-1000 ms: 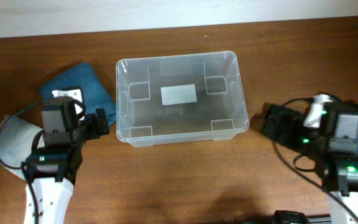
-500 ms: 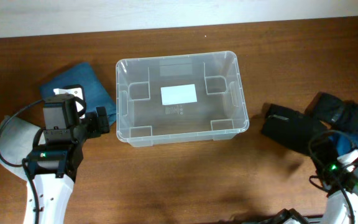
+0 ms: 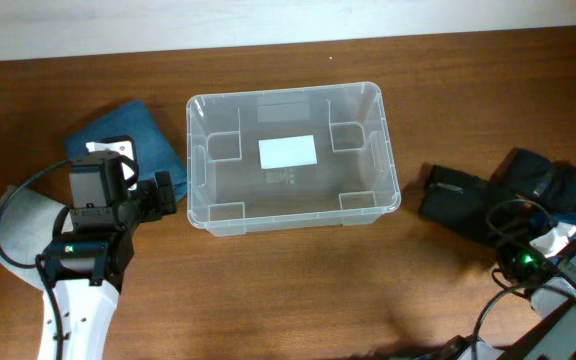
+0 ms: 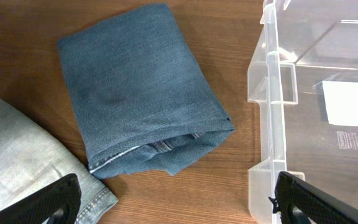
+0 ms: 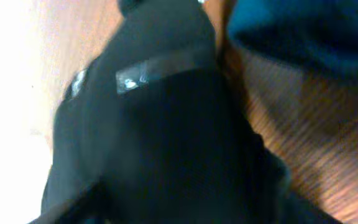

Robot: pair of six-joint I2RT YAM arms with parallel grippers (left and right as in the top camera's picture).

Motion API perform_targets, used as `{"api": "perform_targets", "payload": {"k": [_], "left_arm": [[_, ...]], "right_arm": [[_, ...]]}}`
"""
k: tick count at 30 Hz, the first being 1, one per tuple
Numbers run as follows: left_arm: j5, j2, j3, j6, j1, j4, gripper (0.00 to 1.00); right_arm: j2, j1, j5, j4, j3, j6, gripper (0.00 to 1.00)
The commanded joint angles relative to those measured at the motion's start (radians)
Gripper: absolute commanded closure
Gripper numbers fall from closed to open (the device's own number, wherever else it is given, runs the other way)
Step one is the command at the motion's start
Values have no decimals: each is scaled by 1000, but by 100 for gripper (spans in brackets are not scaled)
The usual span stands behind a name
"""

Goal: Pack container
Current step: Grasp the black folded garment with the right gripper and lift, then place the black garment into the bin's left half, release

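Left jaws gaped empty before folded blue jeans (image 4: 135, 93), likely the first pick; the empty container (image 3: 293, 195) sat just to their right. Right jaws, blurred against black cloth (image 5: 154, 124), were unreadable.

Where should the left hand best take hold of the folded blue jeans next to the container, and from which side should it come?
The thick layered end of the jeans, where seams show, near the container, taken straight from above. They lie flat on the table, so a sideways approach would likely find nothing. That end bulges with stacked layers, which gives something to pinch.
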Motion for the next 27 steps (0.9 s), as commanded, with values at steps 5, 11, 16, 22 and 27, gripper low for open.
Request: {"api": "perform_targets", "payload": {"k": [5, 11, 16, 22, 27], "left_arm": [[-11, -1, 24, -9, -2, 3, 1], [-11, -1, 24, -9, -2, 3, 0], [-11, -1, 24, -9, -2, 3, 1], [-11, -1, 24, -9, -2, 3, 1], [-11, -1, 24, -9, -2, 2, 1]], "right_arm": [[-47, 6, -227, 19, 55, -16, 96], [-241, 79, -330, -211, 369, -12, 96], [-324, 249, -311, -299, 634, -12, 96], [-300, 569, -299, -314, 743, -12, 96], [-143, 1001, -132, -402, 743, -170, 96]]}}
